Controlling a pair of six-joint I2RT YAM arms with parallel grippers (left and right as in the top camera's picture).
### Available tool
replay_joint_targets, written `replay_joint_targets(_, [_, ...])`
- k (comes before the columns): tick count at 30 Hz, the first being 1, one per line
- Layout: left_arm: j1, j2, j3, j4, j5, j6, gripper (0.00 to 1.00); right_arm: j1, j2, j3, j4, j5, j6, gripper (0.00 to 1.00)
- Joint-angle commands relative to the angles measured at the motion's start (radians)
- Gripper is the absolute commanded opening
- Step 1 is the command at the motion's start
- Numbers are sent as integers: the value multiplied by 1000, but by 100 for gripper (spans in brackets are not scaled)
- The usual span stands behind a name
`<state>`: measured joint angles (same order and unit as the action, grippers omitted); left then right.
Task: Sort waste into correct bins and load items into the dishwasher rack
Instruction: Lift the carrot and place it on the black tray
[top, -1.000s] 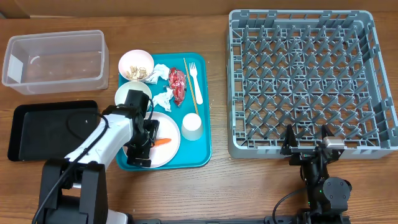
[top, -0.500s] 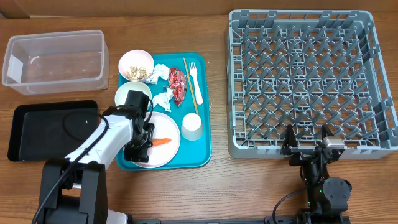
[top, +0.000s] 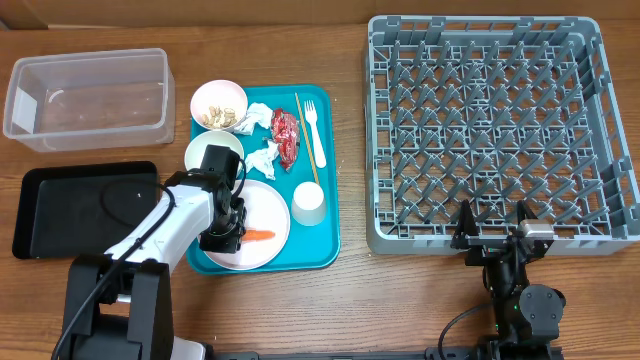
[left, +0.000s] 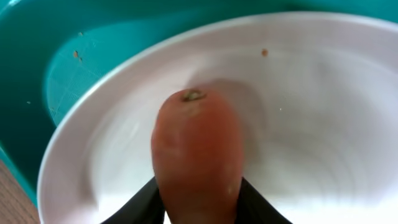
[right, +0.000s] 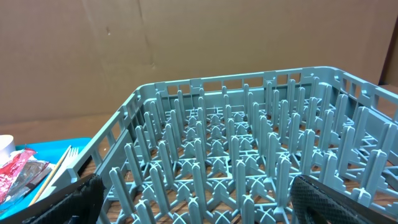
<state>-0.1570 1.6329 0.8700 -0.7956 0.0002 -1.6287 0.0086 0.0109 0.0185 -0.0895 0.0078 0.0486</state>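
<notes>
An orange carrot (top: 260, 236) (left: 198, 149) lies on the white plate (top: 268, 205) (left: 311, 124) at the front of the teal tray (top: 325, 240). My left gripper (top: 236, 237) (left: 199, 208) is shut on the carrot's near end, with a black finger pressed against each side. The carrot's stem tip points away from the left wrist camera. My right gripper (top: 492, 222) (right: 199, 199) hangs open and empty just in front of the grey dishwasher rack (top: 500, 130) (right: 236, 155).
On the teal tray are a bowl of food scraps (top: 218, 103), a second bowl (top: 203, 150) partly under my arm, napkins (top: 258, 118), a red wrapper (top: 286, 137), stick (top: 307, 140), fork (top: 313, 120) and cup (top: 309, 203). The clear tub (top: 88, 95) and black tray (top: 80, 205) sit left.
The left jaws have closed from wide open onto the carrot. The carrot has shifted slightly toward the plate's front and now lies level. The right arm has not moved.
</notes>
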Motion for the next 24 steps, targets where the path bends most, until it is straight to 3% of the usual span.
replay_joint_targets(1, [-3, 9, -18, -4, 19, -9, 32, 5, -8, -10, 6, 14, 4, 100])
replay_joint_targets(4, [-3, 9, -18, -3, 19, 8, 20, 5, -8, -10, 6, 13, 4, 100])
replay_joint_targets(5, [-3, 9, -17, -4, 19, 13, 9, 5, -8, -10, 6, 13, 4, 100])
replay_joint_targets(6, [-3, 9, -17, -3, 19, 18, 5, 5, -8, -10, 6, 14, 4, 100])
replay_joint_targets(17, [-3, 5, 37, -36, 45, 112, 4, 5, -8, -10, 6, 13, 4, 100])
replay_joint_targets(24, [5, 0, 212, -223, 35, 161, 4, 5, -8, -10, 6, 14, 4, 100])
